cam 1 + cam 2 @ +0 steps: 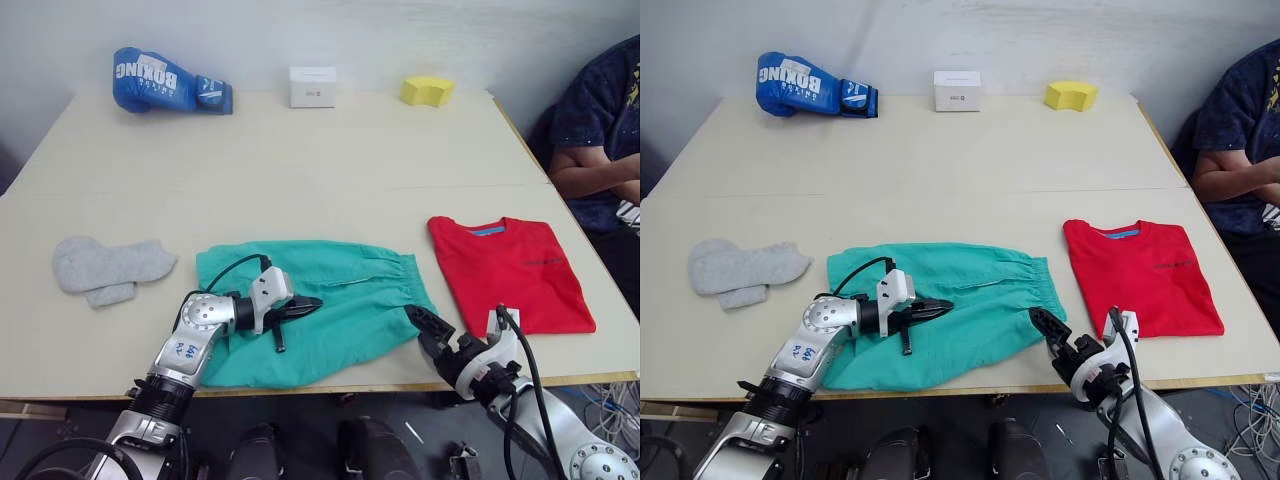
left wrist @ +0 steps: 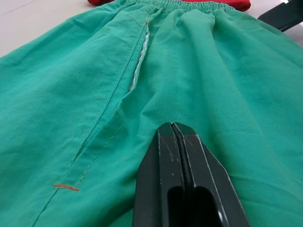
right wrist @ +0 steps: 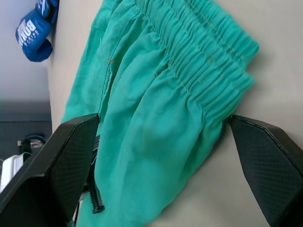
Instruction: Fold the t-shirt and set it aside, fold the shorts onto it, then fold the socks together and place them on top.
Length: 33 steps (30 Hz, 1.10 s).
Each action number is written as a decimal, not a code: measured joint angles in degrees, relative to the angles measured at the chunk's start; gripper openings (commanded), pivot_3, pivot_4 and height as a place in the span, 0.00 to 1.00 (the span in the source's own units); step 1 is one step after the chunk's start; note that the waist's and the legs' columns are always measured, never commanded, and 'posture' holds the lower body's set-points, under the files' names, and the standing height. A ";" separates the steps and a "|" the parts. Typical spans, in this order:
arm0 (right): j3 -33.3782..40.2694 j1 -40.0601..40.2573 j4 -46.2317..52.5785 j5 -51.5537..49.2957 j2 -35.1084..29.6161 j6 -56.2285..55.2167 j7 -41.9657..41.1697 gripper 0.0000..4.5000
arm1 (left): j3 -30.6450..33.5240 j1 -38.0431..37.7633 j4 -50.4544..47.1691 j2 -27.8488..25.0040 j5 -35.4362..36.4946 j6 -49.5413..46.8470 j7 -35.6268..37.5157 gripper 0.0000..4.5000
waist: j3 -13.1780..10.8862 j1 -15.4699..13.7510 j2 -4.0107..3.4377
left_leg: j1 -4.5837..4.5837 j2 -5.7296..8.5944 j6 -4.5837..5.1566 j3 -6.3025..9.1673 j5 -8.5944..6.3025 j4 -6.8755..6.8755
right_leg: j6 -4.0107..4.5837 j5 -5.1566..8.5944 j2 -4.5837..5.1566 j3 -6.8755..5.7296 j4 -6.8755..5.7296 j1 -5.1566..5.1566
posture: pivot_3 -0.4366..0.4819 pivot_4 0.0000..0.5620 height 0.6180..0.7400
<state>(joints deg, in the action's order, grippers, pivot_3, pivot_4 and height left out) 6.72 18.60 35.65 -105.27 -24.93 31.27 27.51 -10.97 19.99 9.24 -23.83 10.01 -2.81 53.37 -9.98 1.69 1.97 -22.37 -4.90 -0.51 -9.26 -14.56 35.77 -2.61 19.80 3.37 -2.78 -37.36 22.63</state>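
Nearest the robot, the right end effector hovers at the counter's front edge with its 2 fingers spread wide apart, grasping nothing, aimed at the gathered waistband corner of the shorts. The left end effector lies low over the middle of the shorts, its forearm angled in from the near left and its 2 fingers pressed together; the left wrist view suggests no cloth is caught between them. The shorts lie spread flat near the front edge, waistband toward the robot's right. They look light, soft and limp, so they should crease readily but sag and slide if lifted by 1 point; the thick elastic waistband and the hemmed leg ends seem the firmest places to pinch. Just right of them the t-shirt sits already folded into a neat rectangle, apart from the shorts. To the left, the socks lie overlapping, not yet folded. Farther back stand a blue boxing glove, a white box and a yellow sponge.
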 measured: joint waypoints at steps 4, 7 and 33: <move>-1.49 -2.57 -2.21 0.78 0.97 0.28 -1.22 0.99 | 0.32 -0.11 0.05 -0.08 0.02 0.00 0.02 0.00 | 0.08 0.24 0.14 | 0.04 -0.01 0.00 -0.01 0.00 0.01 | 0.00 0.00 -0.01 0.00 0.01 -0.03 | 0.48 0.27 1.00; -2.70 -7.22 -6.82 1.37 3.20 1.12 -3.89 0.99 | 0.58 -0.30 0.07 -0.06 0.29 -0.40 0.20 0.00 | 0.08 0.49 0.15 | 0.08 -0.01 0.01 -0.01 0.02 0.02 | 0.05 -0.03 -0.01 0.01 0.03 -0.05 | 0.48 0.27 1.00; 3.05 -17.76 -7.78 41.48 11.06 -9.96 -17.69 0.01 | 3.23 2.08 -10.68 -2.09 4.09 -16.20 -3.35 0.00 | -0.14 1.09 -0.17 | -0.17 0.17 -0.13 0.08 0.06 -0.23 | -0.02 0.00 0.03 0.04 0.03 0.31 | 0.48 0.27 1.00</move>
<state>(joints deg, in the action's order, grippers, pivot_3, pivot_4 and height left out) 9.77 0.84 27.88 -63.79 -13.87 21.31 9.81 -7.74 22.07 -1.44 -25.92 14.10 -19.01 50.02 -10.12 2.78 1.80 -22.54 -4.73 -0.64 -9.18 -14.50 35.54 -2.64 19.80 3.41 -2.74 -37.33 22.94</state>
